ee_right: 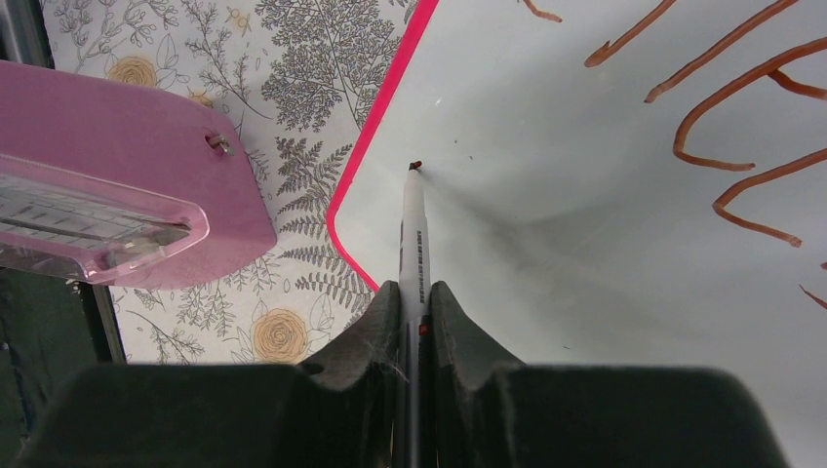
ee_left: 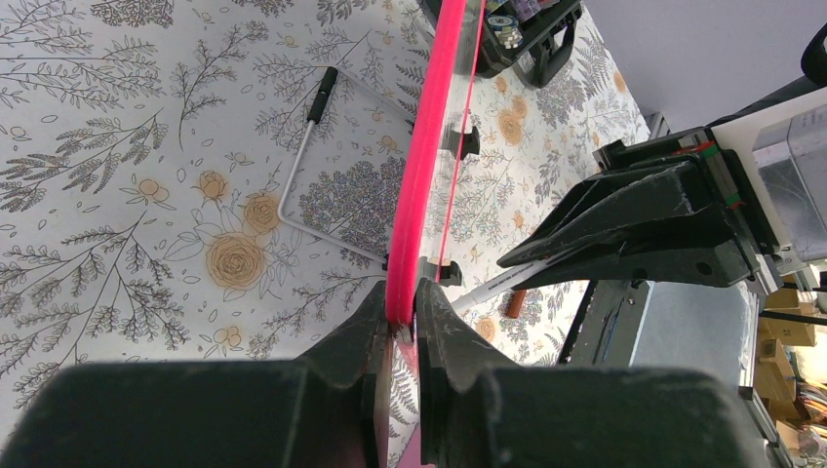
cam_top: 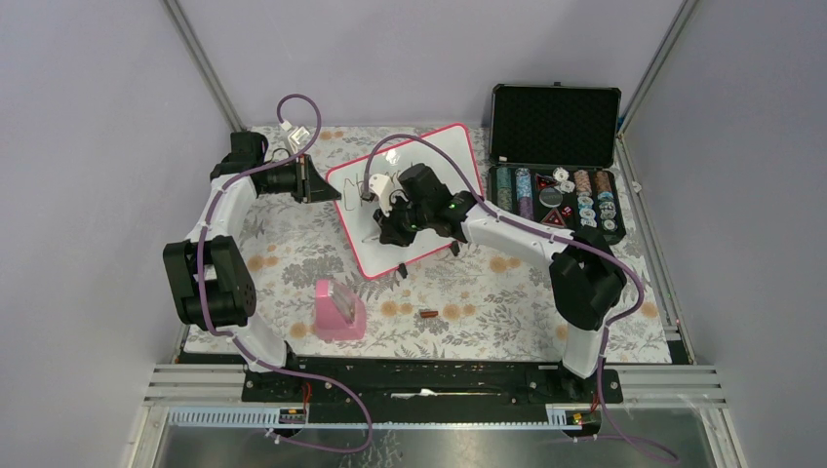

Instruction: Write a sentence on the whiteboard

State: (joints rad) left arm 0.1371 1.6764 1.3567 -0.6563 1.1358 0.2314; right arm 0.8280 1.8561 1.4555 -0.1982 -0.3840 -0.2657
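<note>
The whiteboard (cam_top: 439,166), white with a pink-red frame, is propped at a tilt at mid-table. My left gripper (cam_top: 327,182) is shut on its left edge; in the left wrist view the pink frame (ee_left: 421,166) runs straight into the closed left gripper (ee_left: 402,304). My right gripper (ee_right: 413,292) is shut on a white marker (ee_right: 413,229), and the marker's tip touches the whiteboard (ee_right: 585,224) near a corner. Brown strokes of the sentence (ee_right: 731,127) show at the upper right of that view. From above, the right gripper (cam_top: 387,229) hangs over the board's lower half.
An open black case (cam_top: 556,127) with poker chips stands at the back right. A pink block (cam_top: 339,310) and a small brown cap (cam_top: 427,314) lie on the floral cloth in front. A wire stand (ee_left: 302,166) lies behind the board.
</note>
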